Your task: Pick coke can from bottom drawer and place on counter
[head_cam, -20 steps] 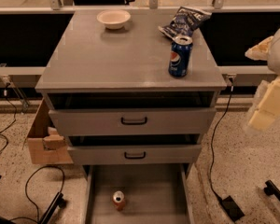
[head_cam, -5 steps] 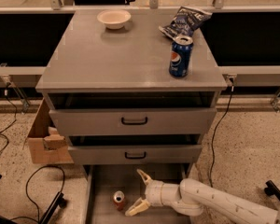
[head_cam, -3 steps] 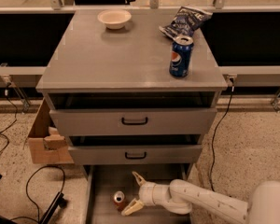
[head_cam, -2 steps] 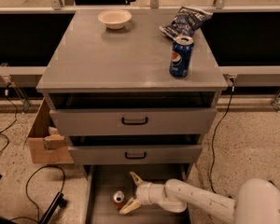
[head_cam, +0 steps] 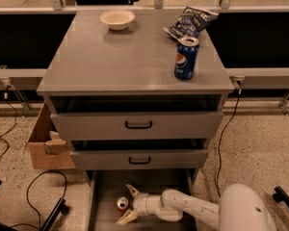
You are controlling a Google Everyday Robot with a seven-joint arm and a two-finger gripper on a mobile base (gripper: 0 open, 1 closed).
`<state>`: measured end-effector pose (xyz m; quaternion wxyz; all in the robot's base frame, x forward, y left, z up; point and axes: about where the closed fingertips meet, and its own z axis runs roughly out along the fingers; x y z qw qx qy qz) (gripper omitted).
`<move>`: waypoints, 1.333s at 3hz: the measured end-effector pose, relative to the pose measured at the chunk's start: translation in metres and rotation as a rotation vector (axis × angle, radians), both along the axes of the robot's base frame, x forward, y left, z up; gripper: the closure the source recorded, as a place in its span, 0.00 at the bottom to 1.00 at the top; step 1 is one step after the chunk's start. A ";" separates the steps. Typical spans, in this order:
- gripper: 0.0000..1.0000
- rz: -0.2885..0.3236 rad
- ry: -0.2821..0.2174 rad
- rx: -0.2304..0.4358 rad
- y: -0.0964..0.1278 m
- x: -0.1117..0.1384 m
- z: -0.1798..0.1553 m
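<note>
The coke can [head_cam: 122, 204] stands upright in the open bottom drawer [head_cam: 102, 191], left of its middle. My gripper [head_cam: 129, 204] is down in the drawer, reaching from the right, open, with one finger behind the can and one in front of it; the can sits at the mouth of the fingers. The white arm runs off to the lower right. The counter [head_cam: 130, 52] is the flat grey top of the cabinet above.
On the counter stand a blue Pepsi can [head_cam: 186, 57], a chip bag [head_cam: 190, 21] and a white bowl [head_cam: 117, 19]. The two upper drawers [head_cam: 137, 125] sit slightly open above the gripper. A cardboard box [head_cam: 47, 141] and cables lie left of the cabinet.
The arm came down from the right side into the bottom drawer, and the open gripper has moved left until its fingers reach the coke can.
</note>
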<state>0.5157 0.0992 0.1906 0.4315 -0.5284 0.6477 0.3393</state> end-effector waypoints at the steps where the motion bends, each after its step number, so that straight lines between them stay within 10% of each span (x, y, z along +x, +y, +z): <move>1: 0.25 0.026 0.022 -0.004 0.014 -0.008 -0.010; 3: 0.72 0.030 0.076 0.008 0.024 -0.012 0.014; 4: 0.95 0.038 0.089 0.148 0.012 -0.024 0.091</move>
